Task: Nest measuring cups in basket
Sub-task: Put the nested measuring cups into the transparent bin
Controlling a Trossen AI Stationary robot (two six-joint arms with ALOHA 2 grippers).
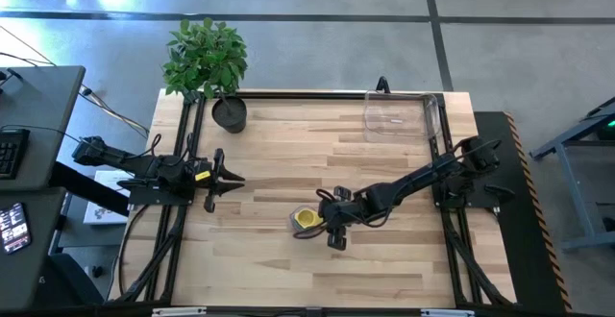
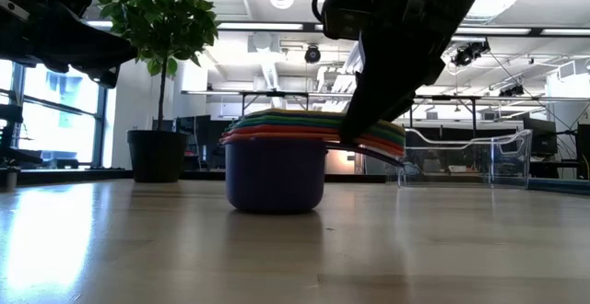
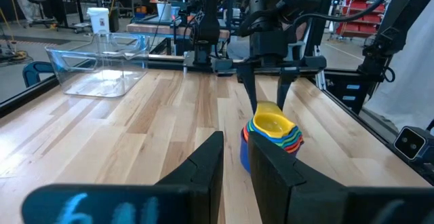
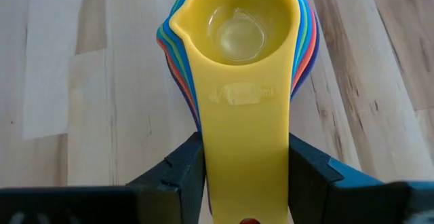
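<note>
Yellow tops the stack of measuring cups (image 1: 307, 219), already nested and standing near the table's middle. The right gripper (image 1: 335, 231) has its jaws flanking the stacked handles, barely parted; whether they pinch is unclear. The left gripper (image 1: 223, 180) waits at the left, jaws slightly parted, empty. Far right, the basket (image 1: 401, 115) holds nothing, so moving the stack remains.
</note>
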